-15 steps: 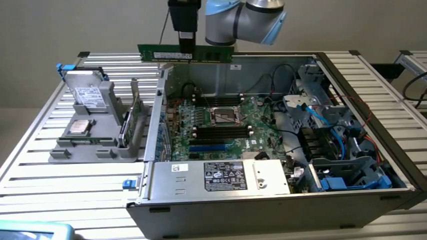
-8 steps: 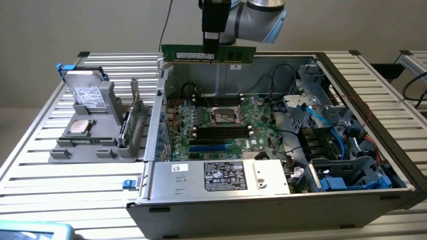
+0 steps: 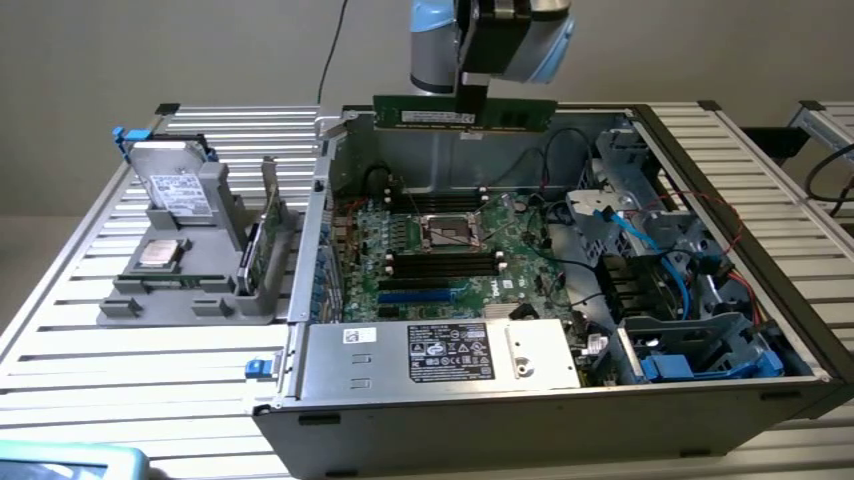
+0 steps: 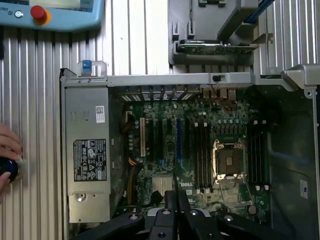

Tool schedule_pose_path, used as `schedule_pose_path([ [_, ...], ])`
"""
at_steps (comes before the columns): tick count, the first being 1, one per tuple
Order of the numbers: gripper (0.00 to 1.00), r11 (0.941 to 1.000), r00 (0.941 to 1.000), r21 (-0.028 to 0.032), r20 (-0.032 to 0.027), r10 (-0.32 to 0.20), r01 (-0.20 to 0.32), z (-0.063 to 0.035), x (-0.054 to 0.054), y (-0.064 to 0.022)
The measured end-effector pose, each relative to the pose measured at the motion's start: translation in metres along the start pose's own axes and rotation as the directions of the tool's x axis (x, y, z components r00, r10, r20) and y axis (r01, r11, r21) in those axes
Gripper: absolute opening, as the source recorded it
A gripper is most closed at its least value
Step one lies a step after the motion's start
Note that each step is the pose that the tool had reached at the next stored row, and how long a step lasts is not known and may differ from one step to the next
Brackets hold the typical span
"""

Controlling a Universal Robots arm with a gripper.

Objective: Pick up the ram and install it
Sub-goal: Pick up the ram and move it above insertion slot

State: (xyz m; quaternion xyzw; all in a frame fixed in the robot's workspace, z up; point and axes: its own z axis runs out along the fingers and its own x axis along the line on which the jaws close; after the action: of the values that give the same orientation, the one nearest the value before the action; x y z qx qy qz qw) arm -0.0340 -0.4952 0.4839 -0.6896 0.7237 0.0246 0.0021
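A: Ram (image 3: 407, 113), position?
B: In the air over the far wall of the open case (image 3: 534, 420), above the motherboard (image 3: 521, 225). Gripper (image 3: 471, 112) pinches it at mid-length, one finger on each face.
A: Orientation?
B: Long axis level, running from the exterior view's left to its right. It stands on edge, label face toward that camera. Can't tell which edge carries the contacts.
A: Handling?
B: Judged light, thin, stiff. Probably fragile at the chips. A centre grip on the flat faces looks balanced, both ends free
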Motion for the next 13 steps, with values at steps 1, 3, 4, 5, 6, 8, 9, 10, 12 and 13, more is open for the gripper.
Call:
schedule_pose_path([
  [1, 0.13, 1.0000, 1.0000, -0.0002, 0.0034, 0.001, -0.001, 0.0013, 0.000, -0.0028],
  [3, 0.13, 1.0000, 0.9999, -0.0005, 0.0099, 0.002, -0.002, 0.0044, -0.001, -0.0069],
  [4, 0.13, 1.0000, 0.9999, -0.0004, 0.0117, 0.002, -0.002, 0.0062, -0.001, -0.0076],
  [5, 0.13, 1.0000, 0.9999, -0.0005, 0.0124, 0.003, -0.003, 0.0080, -0.002, -0.0078],
  [6, 0.13, 1.0000, 0.9999, -0.0005, 0.0128, 0.004, -0.004, 0.0099, -0.003, -0.0080],
  [8, 0.13, 1.0000, 0.9999, -0.0005, 0.0132, 0.005, -0.005, 0.0136, -0.004, -0.0081],
  [9, 0.13, 1.0000, 0.9999, -0.0005, 0.0133, 0.006, -0.006, 0.0155, -0.005, -0.0081],
  [10, 0.13, 1.0000, 0.9999, -0.0004, 0.0135, 0.007, -0.007, 0.0174, -0.007, -0.0081],
  [12, 0.13, 1.0000, 0.9999, -0.0004, 0.0138, 0.009, -0.009, 0.0211, -0.009, -0.0082],
  [13, 0.13, 1.0000, 0.9999, -0.0004, 0.0139, 0.009, -0.009, 0.0229, -0.010, -0.0082],
])
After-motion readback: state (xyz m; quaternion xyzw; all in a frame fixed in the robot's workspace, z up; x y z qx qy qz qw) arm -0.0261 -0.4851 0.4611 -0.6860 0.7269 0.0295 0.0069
